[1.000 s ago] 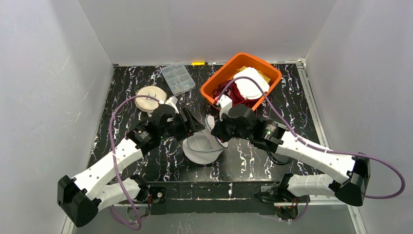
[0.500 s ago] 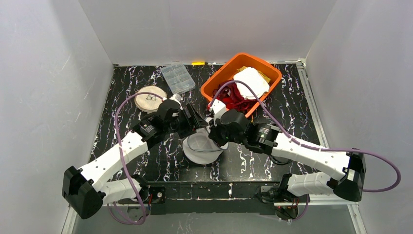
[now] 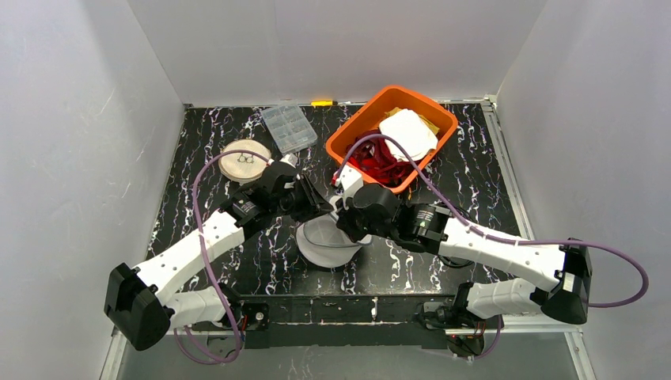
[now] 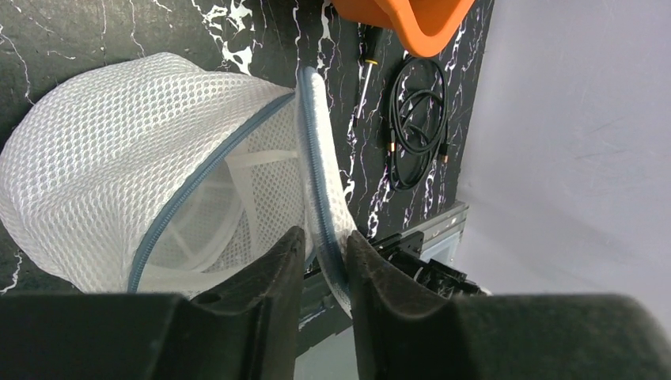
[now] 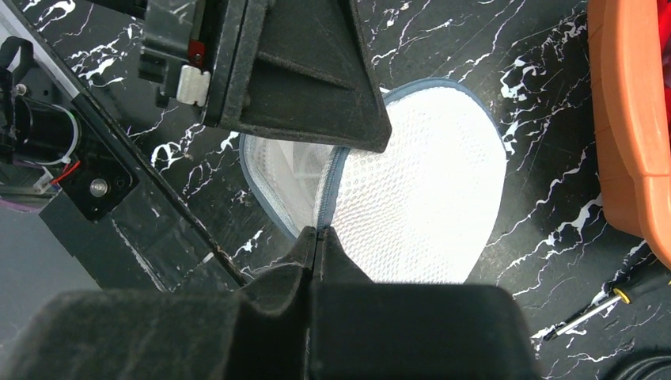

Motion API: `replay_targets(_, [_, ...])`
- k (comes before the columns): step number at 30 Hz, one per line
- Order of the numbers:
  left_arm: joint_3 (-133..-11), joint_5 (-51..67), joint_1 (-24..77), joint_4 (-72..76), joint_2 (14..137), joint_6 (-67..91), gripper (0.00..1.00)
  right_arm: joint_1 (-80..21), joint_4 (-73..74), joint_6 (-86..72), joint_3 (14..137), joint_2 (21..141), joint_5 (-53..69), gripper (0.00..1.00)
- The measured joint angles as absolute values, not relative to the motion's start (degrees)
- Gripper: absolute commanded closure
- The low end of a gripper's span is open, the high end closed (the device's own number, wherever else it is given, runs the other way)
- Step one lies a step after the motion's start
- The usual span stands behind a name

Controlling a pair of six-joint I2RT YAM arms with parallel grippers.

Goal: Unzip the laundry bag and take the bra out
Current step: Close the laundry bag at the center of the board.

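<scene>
The round white mesh laundry bag with a grey-blue zip sits on the black marble-look table, near the front and between the two arms. The zip is part way open, and one flap stands up. The bag looks very light, soft and floppy, so it will bend and slide if pulled hard. The best place to hold it is the thick zip edge, not the thin net. The left gripper has its fingers close together, with the raised zip edge between them but not yet pinched. The right gripper is squeezed tight, and the zip line runs right into its tips, so it seems to hold the zip there. Through the gap I can see white bands inside the bag, but I cannot tell if that is the bra. Behind the bag, the orange plastic bin holds a red cloth and a white cloth. What the small clear plastic box holds I cannot tell.
</scene>
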State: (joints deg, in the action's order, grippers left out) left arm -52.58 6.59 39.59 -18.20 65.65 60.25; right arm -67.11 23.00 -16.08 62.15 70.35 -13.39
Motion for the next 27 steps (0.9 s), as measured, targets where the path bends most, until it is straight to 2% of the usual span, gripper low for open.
replay_targets(3, [-52.6, 6.7, 39.6, -18.1, 65.8, 60.2, 0.93, -67.5, 23.0, -16.1, 62.2, 70.3, -13.3, 0.96])
replay_targets(4, [-52.6, 6.9, 39.7, -18.0, 65.8, 60.3, 0.98, -67.5, 23.0, -16.1, 62.2, 70.3, -13.3, 0.88])
replay_targets(5, [-52.6, 7.0, 39.7, -17.9, 65.8, 60.3, 1.0, -67.5, 23.0, -16.1, 62.2, 70.2, -13.3, 0.76])
replay_targets(9, [-52.6, 7.6, 39.9, -17.0, 65.8, 59.9, 1.0, -67.6, 23.0, -17.0, 62.1, 69.0, -13.4, 0.4])
replay_targets(12, [-52.6, 8.2, 39.9, -16.4, 65.8, 59.4, 1.0, -67.6, 22.9, -18.2, 61.7, 65.5, -14.8, 0.26])
replay_targets(16, [-52.5, 9.2, 39.9, -15.8, 64.8, 58.2, 1.0, -67.5, 22.0, -20.0, 58.2, 58.3, -18.0, 0.17])
replay_targets(21, [-50.9, 11.3, 39.8, -13.5, 60.6, 55.7, 1.0, -64.4, 20.8, -23.1, 51.9, 52.0, -17.9, 0.14])
replay_targets(27, [-48.8, 15.2, 39.0, -12.2, 56.3, 51.9, 1.0, -51.3, 15.5, -28.4, 41.6, 47.2, -7.1, 0.14])
